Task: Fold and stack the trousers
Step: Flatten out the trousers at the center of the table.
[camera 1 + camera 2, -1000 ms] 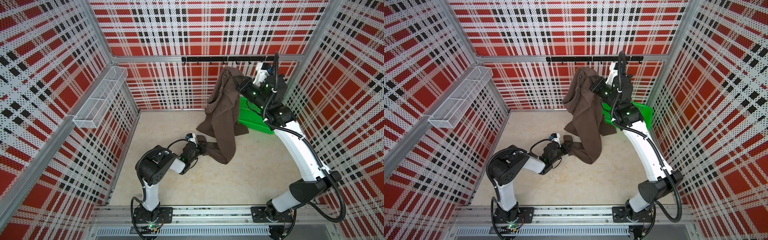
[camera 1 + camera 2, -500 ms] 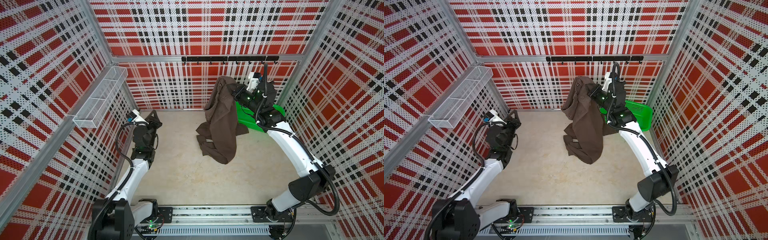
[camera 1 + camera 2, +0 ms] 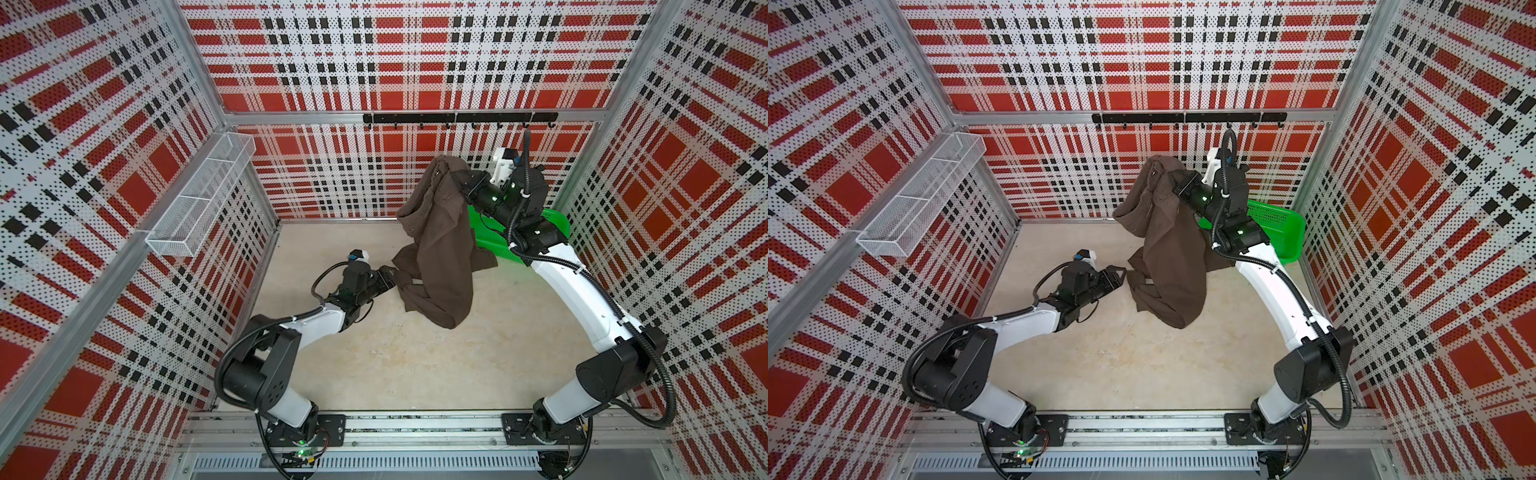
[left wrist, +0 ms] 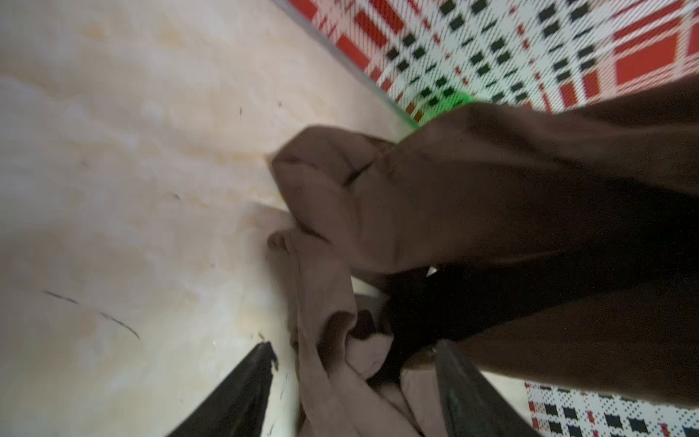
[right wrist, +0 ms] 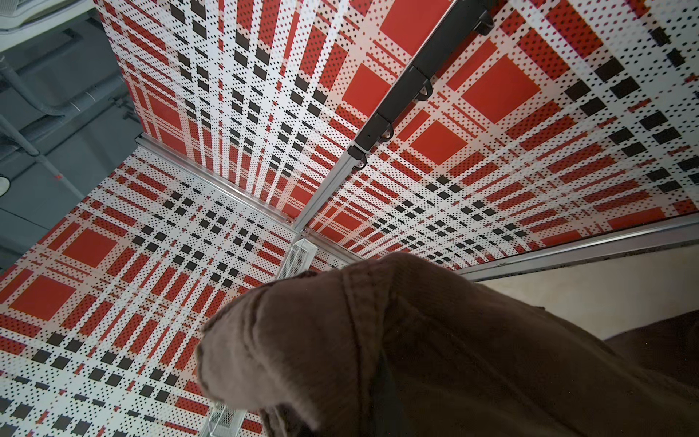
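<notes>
Reading the floor (image 3: 374,357) in both top views as a clock face, with 12 at the back wall and 6 at the base rail (image 3: 415,428), the trousers (image 3: 440,249) (image 3: 1167,253) hang as 1 bunched dark brown column at about 1 o'clock from the floor's middle. Their top is lifted well above the floor, and their lower end lies crumpled on the floor nearer the middle. The right gripper (image 3: 459,183) (image 3: 1177,188) is clamped on the top of the cloth from the 3 o'clock side, its tips buried in the fabric. In the right wrist view a stitched seam of the trousers (image 5: 435,359) fills the near field. The left gripper (image 3: 388,276) (image 3: 1116,275) lies low over the floor at the 9 o'clock edge of the crumpled end, jaws spread apart. The left wrist view shows its 2 black fingers (image 4: 242,389) standing wide, with a loose fold of the trousers (image 4: 454,208) lying between them and not pinched. Behind the cloth, at 2 o'clock, a green basket (image 3: 552,216) (image 3: 1283,232) sits in the corner, partly hidden by the right arm. A black hook rail (image 3: 457,118) (image 5: 416,75) runs along the back wall at 12 o'clock. A white wire basket (image 3: 199,203) hangs on the side wall at 10 o'clock.
</notes>
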Controlling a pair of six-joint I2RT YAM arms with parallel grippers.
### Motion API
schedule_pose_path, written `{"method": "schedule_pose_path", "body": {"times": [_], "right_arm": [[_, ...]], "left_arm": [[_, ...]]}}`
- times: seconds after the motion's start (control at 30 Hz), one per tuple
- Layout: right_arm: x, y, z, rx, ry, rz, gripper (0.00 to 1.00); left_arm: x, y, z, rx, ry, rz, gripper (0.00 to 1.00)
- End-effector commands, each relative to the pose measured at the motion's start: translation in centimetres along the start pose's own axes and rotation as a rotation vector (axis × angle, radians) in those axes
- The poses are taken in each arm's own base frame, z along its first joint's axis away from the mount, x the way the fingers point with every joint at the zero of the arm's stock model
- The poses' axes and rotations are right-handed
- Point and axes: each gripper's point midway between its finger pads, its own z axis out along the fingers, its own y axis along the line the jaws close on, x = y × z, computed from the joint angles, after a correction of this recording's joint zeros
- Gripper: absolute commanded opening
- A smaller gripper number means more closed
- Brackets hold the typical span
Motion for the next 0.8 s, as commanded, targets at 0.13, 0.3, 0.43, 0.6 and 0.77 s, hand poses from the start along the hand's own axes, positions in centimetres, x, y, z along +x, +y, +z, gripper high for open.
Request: {"method": "schedule_pose_path", "body": {"times": [0.13,0.3,0.43,0.6,0.77], "right_arm": [[-3.2,4.2,-3.0,-0.099,-0.097,-0.041,0.0],[-3.5,4.1,-3.2,-0.092,-0.104,-0.046,0.0],[-3.6,3.8,-3.3,-0.087,-0.108,-0.043,0.0],[-3.3,3.5,-2.8,-0.09,-0.095,-0.028,0.0],[-3.0,3.7,-2.0,-0.129,-0.08,0.016,0.0]], "left_arm": [[2.2,0.0,3.9,0.007,0.083,-0.023,0.74],[3.9,-0.8,5.4,0.041,0.139,-0.02,0.6],[4.3,-0.5,5.7,0.054,0.155,-0.048,0.34],[-2.3,1.2,2.2,0.042,-0.004,-0.108,0.0],[-15.8,2.4,-7.8,-0.035,-0.369,-0.137,0.0]]}}
